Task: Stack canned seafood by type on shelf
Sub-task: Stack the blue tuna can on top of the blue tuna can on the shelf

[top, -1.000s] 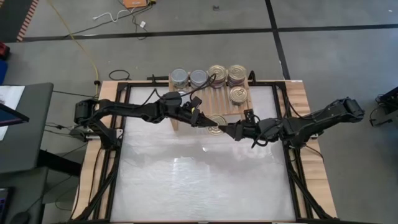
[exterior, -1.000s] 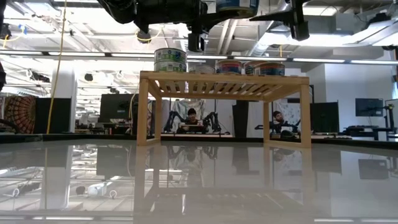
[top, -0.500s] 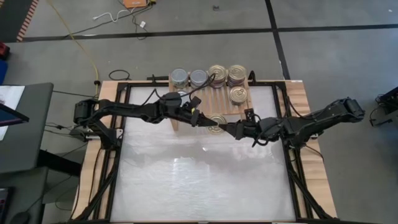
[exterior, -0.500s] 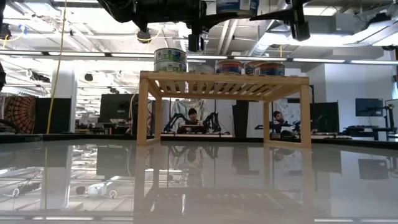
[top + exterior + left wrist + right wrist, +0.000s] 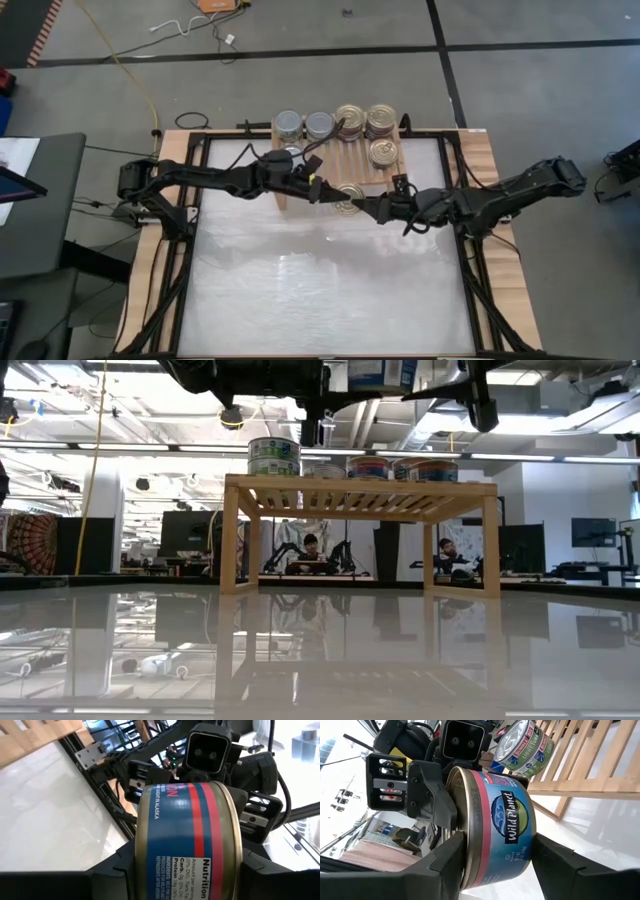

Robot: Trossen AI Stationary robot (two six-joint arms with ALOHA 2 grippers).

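High view: over the shelf's (image 5: 340, 160) front edge, the left pincer (image 5: 322, 190) and right pincer (image 5: 375, 207) both pinch one gold-lidded can (image 5: 348, 200). Other tins (image 5: 318, 125) stand along the shelf's back.

Low view: the can (image 5: 379, 372) hangs well above the shelf.

Left wrist view: dark fingers (image 5: 112, 870) clamp its blue-and-red label.

Right wrist view: fingers (image 5: 555, 855) press both sides of it.

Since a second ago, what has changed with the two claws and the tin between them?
The right claw closed its fingers partway and now sits with its fingers against the sides of the blue tin that the left claw grips. The left claw shifted and turned slightly; the shelf and the stacked tins on it stayed put.
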